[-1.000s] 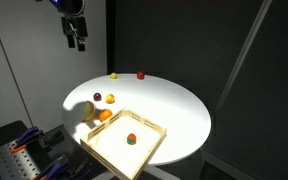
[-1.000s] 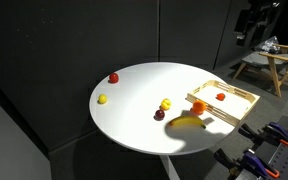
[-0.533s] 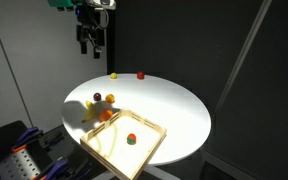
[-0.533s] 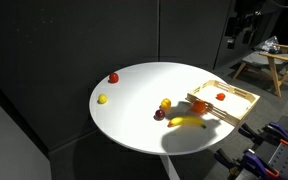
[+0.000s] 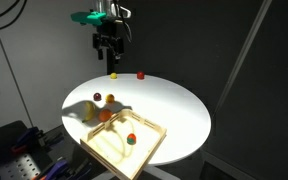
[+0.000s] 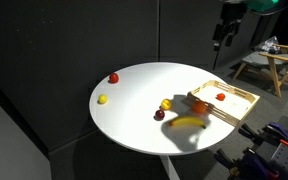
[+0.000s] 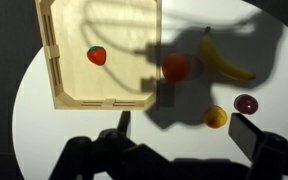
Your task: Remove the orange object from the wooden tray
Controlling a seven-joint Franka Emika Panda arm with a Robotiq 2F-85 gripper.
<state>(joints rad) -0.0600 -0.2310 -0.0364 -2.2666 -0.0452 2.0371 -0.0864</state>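
Observation:
The orange object (image 7: 97, 55) is a small reddish piece with a green part. It lies inside the wooden tray (image 7: 54, 62), away from the rims. It shows in both exterior views (image 5: 131, 139) (image 6: 221, 97), on the tray (image 5: 106, 150) (image 6: 241, 105) at the table's edge. My gripper (image 7: 184, 135) is open and empty. It hangs high above the table (image 5: 108, 48) (image 6: 224, 30), well apart from the tray and the object.
On the round white table (image 5: 174, 110), beside the tray, lie an orange ball (image 7: 176, 67), a banana (image 7: 224, 60), a yellow ball (image 7: 215, 117) and a dark red ball (image 7: 245, 104). A red ball (image 5: 140, 74) and a yellow ball (image 5: 113, 75) lie at the far edge.
The arm has moved a short way over the table, still high up. Its shadow has shifted across the fruit. Nothing on the table has moved.

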